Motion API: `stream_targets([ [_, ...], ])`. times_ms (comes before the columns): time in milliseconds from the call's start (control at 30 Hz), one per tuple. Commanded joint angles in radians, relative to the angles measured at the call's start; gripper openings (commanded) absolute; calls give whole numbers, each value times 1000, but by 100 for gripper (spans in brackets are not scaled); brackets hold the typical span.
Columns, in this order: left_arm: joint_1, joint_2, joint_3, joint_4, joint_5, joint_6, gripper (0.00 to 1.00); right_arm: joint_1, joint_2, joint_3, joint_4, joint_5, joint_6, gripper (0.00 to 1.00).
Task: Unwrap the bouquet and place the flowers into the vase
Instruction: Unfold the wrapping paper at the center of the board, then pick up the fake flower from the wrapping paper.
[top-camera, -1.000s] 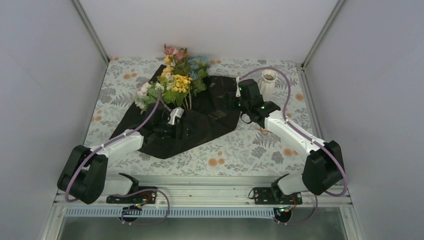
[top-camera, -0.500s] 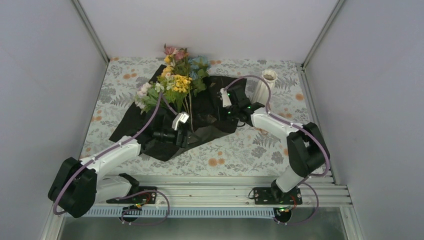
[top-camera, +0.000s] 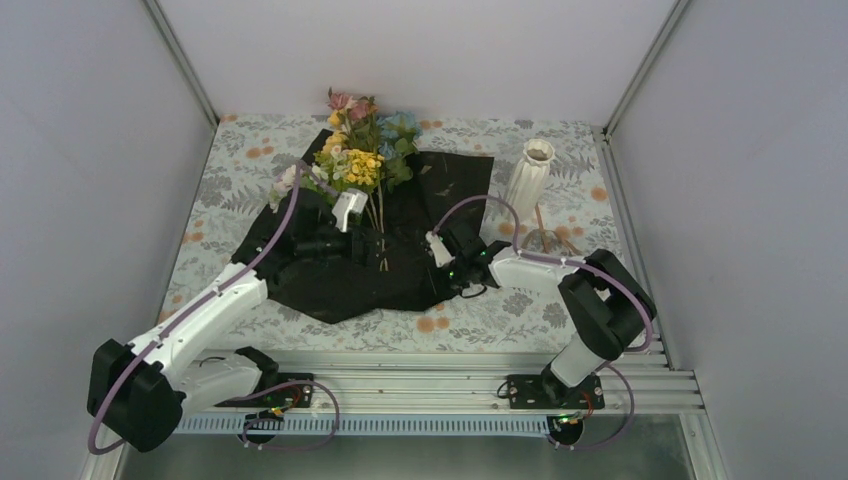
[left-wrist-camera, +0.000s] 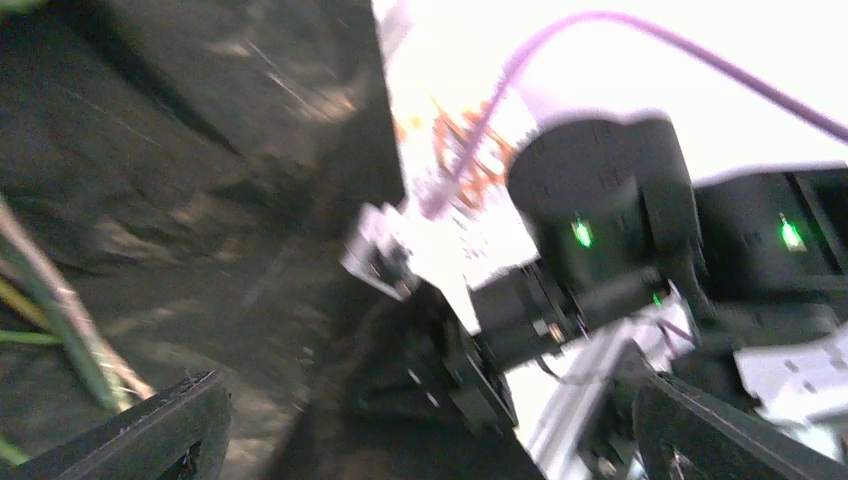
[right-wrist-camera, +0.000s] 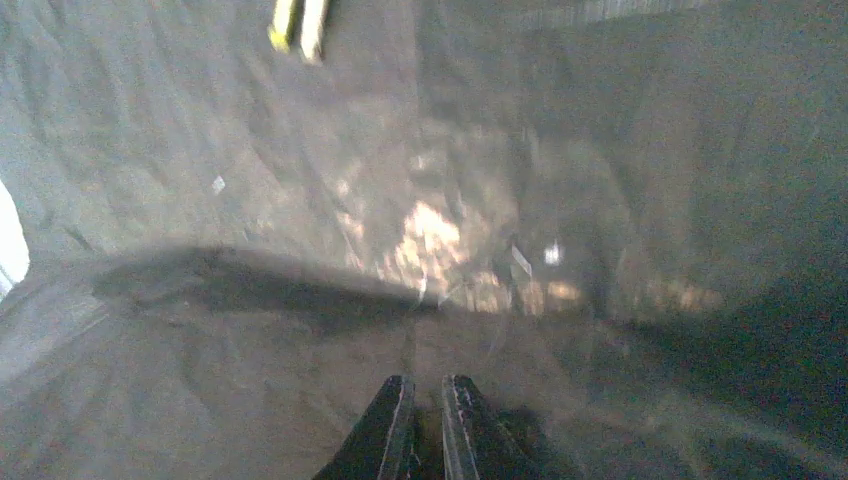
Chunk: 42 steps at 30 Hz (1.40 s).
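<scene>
Two states: left gripper (left-wrist-camera: 430, 425) wide apart and empty, right gripper (right-wrist-camera: 425, 395) pinching the black sheet (top-camera: 440, 185)

Before me the bouquet's black sheet (top-camera: 410, 230) lies spread open mid-frame. The flowers (top-camera: 362, 150), blue, pink, yellow and white, lie on its upper left. The ribbed white vase (top-camera: 530, 175) stands upright, upper right.

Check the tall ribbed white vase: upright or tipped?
Upright. The white vase stands on its base, scalloped rim uppermost, beside the black sheet.
</scene>
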Motion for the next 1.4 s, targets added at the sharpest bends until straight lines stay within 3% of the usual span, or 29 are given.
stream_targets([
  [0,10,13,76,-116,-269,31,99,45,-43,-65,26,35,71,11],
  [333,57,42,66,-156,-400,-9,99,63,-82,-109,3,244,127,10],
  [700,219,58,-26,-112,-344,-20,99,68,-73,-200,63,347,202,9],
  [867,234,79,-17,-126,-371,-5,99,72,-149,-183,31,378,172,15],
  [1100,233,48,64,-225,-480,61,99,73,-275,-109,38,408,130,31],
  [1367,232,-73,169,-361,-564,177,100,57,-213,63,134,482,55,38],
])
